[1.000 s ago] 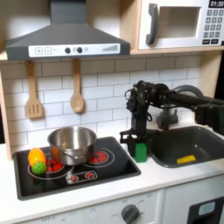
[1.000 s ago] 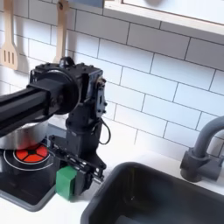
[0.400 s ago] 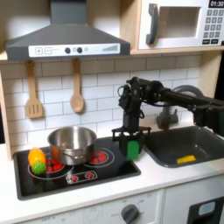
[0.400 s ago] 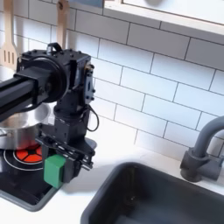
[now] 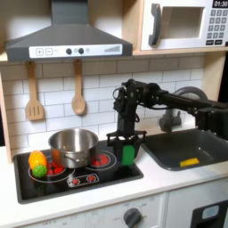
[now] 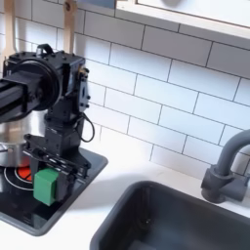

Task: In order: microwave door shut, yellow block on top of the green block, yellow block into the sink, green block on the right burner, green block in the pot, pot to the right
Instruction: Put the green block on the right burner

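The gripper (image 5: 127, 151) held the green block (image 5: 128, 154) clamped between its fingers, poised at the cooktop's (image 5: 53, 185) edge on the first exterior view's right.

In the second exterior view the gripper (image 6: 46, 182) pointed down with the green block (image 6: 45, 186) pinched at its tip, just beside the right burner (image 6: 21, 174), whose red rings lay toward the second exterior view's left of the block; whether the block touched the black glass could not be told. In the first exterior view the right burner (image 5: 99, 160) sat close by the block, and the pot (image 5: 73, 145) stood on the other ring. The yellow block (image 5: 189, 162) lay in the sink (image 5: 169, 156), well apart from the gripper. Above, the microwave door (image 5: 178, 24) was shut.
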Action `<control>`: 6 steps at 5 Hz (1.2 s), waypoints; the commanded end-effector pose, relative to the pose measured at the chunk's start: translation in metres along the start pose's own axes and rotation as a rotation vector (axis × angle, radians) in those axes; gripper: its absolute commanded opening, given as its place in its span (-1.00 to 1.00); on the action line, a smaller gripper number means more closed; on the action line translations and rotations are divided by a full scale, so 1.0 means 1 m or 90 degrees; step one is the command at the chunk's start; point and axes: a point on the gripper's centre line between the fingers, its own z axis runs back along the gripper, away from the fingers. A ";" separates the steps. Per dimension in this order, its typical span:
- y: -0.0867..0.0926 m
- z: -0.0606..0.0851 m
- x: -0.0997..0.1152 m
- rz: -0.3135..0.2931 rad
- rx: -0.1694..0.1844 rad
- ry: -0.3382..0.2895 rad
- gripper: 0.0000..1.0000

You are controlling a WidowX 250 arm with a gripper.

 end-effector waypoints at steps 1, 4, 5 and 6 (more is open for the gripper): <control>0.007 -0.002 -0.001 0.036 0.011 0.001 -1.00; 0.006 -0.002 0.001 0.069 0.008 0.003 1.00; 0.004 -0.002 -0.002 0.066 0.011 0.009 1.00; 0.002 0.001 -0.003 0.058 0.008 0.008 1.00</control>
